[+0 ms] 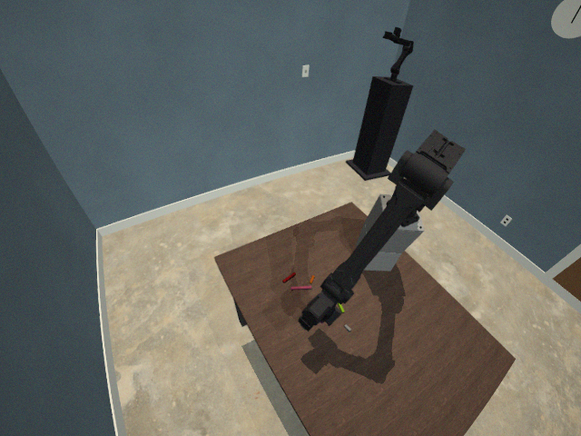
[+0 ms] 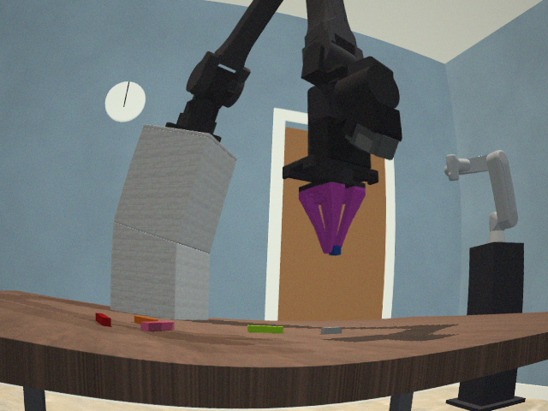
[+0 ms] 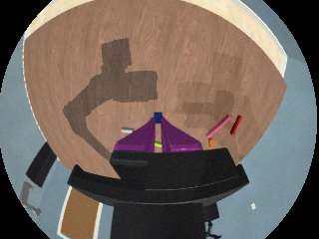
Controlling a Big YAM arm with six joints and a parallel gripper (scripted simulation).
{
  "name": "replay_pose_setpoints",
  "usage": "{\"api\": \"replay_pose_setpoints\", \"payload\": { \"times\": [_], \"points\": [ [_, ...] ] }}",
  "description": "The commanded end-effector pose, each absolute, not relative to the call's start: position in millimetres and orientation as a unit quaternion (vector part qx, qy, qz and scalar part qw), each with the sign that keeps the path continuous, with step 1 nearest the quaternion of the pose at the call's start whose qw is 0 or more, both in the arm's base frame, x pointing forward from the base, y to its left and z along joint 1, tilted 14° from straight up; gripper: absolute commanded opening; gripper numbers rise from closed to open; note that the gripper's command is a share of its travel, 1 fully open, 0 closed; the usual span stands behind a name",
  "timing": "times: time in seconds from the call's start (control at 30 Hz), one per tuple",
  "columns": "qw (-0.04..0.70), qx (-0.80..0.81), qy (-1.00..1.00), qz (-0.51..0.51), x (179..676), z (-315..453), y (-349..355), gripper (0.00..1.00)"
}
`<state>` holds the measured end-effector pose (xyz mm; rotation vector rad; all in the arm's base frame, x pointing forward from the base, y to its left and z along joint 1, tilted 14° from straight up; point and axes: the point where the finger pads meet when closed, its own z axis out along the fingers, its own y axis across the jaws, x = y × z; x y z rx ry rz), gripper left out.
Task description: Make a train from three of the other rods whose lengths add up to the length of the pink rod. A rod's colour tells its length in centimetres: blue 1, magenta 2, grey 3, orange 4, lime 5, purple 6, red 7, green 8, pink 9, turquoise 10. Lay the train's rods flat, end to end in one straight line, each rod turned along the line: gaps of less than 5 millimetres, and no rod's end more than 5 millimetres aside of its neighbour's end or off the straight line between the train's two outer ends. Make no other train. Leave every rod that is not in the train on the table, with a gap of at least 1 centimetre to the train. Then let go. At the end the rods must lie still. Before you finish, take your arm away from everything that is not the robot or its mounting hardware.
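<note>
The claw (image 2: 332, 250) hangs high above the desk (image 2: 274, 354), pinching the small blue rod (image 2: 336, 250) at its purple fingertips. On the desk lie the lime rod (image 2: 265, 328) and grey rod (image 2: 330, 330) below it, with the pink rod (image 2: 157, 325), orange rod (image 2: 145, 318) and red rod (image 2: 103, 318) farther left.
</note>
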<state>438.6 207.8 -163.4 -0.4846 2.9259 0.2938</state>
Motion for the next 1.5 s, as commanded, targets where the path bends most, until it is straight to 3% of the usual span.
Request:
{"api": "replay_pose_setpoints", "payload": {
  "times": [0.0, 0.3, 0.53, 0.8, 0.83, 1.2, 1.47],
  "points": [
    [0.061, -0.161, 0.981, 0.094, 427.1, -172.6, 198.9, 0.05],
    [0.089, -0.126, 0.983, 0.105, 435.2, -155.8, 201.3, 0.05],
    [0.076, -0.020, 0.991, 0.112, 400.0, -165.4, 187.9, 0.05],
    [0.082, -0.021, 0.990, 0.114, 409.3, -164.1, 191.7, 0.05],
    [0.071, 0.022, 0.991, 0.114, 386.6, -168.4, 181.5, 0.05],
    [0.058, 0.115, 0.984, 0.120, 355.3, -173.4, 168.8, 0.05],
    [0.059, 0.115, 0.984, 0.120, 358.9, -176.2, 171.1, 0.05]
  ]
}}
